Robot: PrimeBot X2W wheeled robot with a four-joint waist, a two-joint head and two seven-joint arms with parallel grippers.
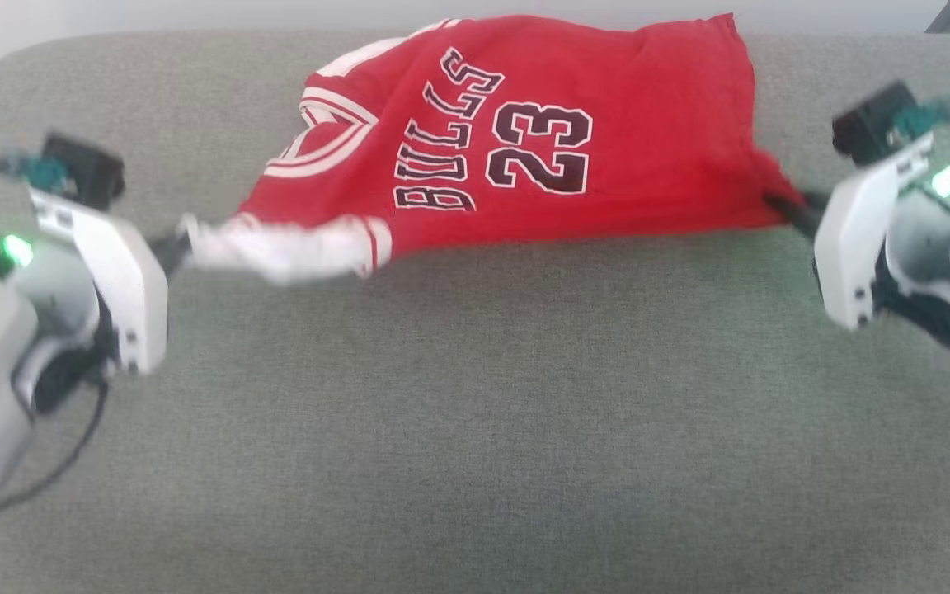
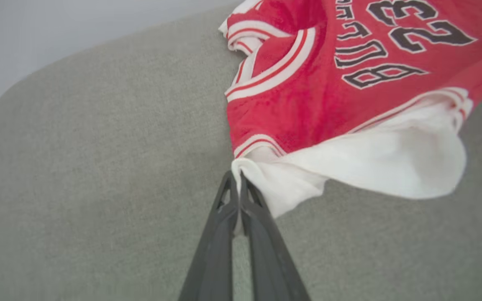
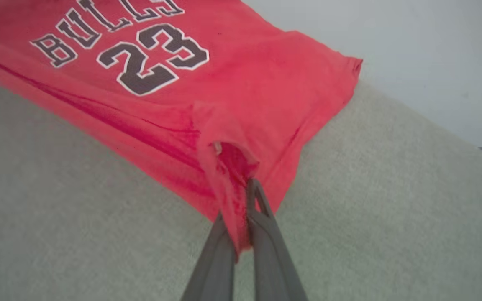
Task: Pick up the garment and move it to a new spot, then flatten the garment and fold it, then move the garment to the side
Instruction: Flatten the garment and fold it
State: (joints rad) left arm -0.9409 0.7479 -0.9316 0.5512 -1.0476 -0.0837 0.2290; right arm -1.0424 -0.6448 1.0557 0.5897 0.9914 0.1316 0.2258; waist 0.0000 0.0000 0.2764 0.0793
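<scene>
1. Holding the garment at two ends, the robot seems to be in the first step, the pick-up and move; the left gripper is pinched tight on the white sleeve; the right gripper is pinched tight on a bunched red corner at the hem side.
2. The garment is stretched between the two, lettering up; its near edge looks raised off the grey cushioned surface, while its far part lies toward that surface's back edge.
3. Done, by my judgement: the grasp, and the lift at least begun; left to do: setting it down at a new spot, flattening, folding, and moving it aside; the cloth is unfolded and creased along the pulled edge.
4. Containers: I can make out none; the cushioned surface and the two grips alone bear the garment.
</scene>
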